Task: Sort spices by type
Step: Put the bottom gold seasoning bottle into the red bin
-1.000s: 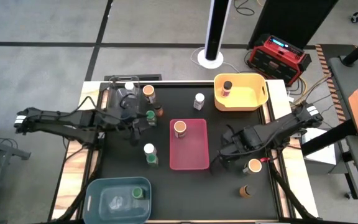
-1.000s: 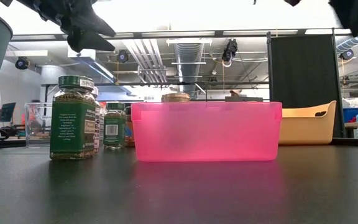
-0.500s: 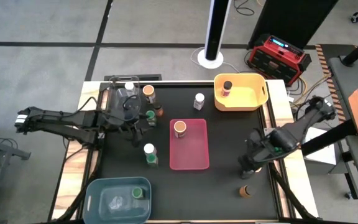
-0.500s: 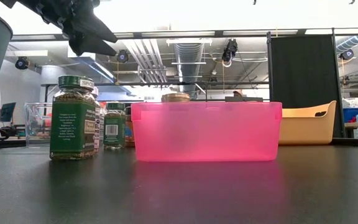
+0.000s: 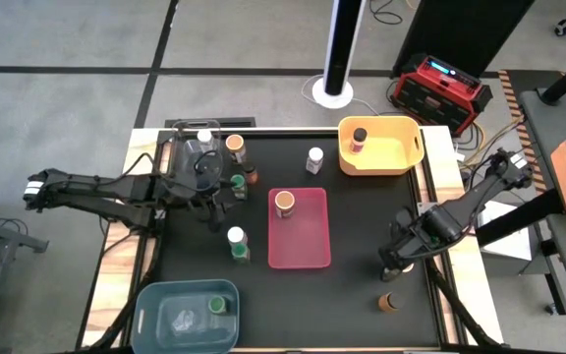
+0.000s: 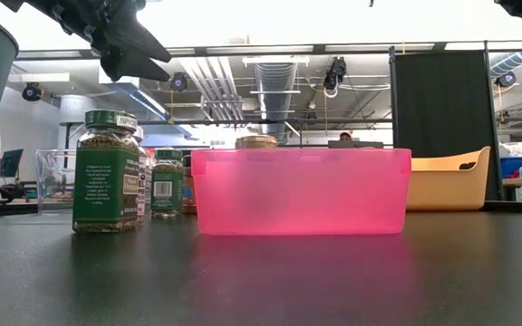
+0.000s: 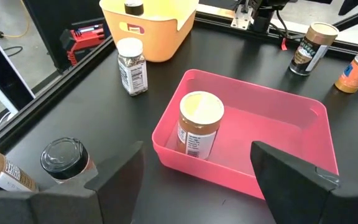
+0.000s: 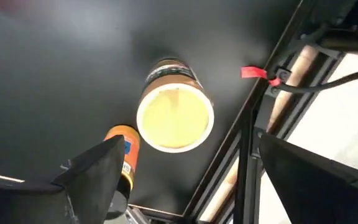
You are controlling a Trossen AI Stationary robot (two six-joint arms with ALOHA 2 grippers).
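Small spice jars stand about the black table. A tan-lidded jar [image 8: 176,118] stands on its base near the right edge, right under my open right gripper [image 5: 398,261], whose fingers point down above it without touching. An orange jar with a dark cap [image 5: 389,302] stands nearer the front edge. Another tan-lidded jar [image 7: 197,124] stands inside the pink bin [image 5: 308,251]. My left gripper [image 5: 222,194] hangs open at the left, above a green-lidded jar [image 5: 237,182], and holds nothing.
A yellow bin [image 5: 401,157] at the far right holds a dark-lidded jar [image 5: 360,135]. A blue bin [image 5: 155,305] at the near left holds a green-lidded jar [image 5: 217,305]. A clear bin [image 5: 187,159] and several more jars crowd the far left. The table's frame rail [image 8: 253,124] runs beside the right gripper.
My right gripper has gone from beside the pink bin toward the table's right edge and now hangs over the tan-lidded jar there. No jar has moved.
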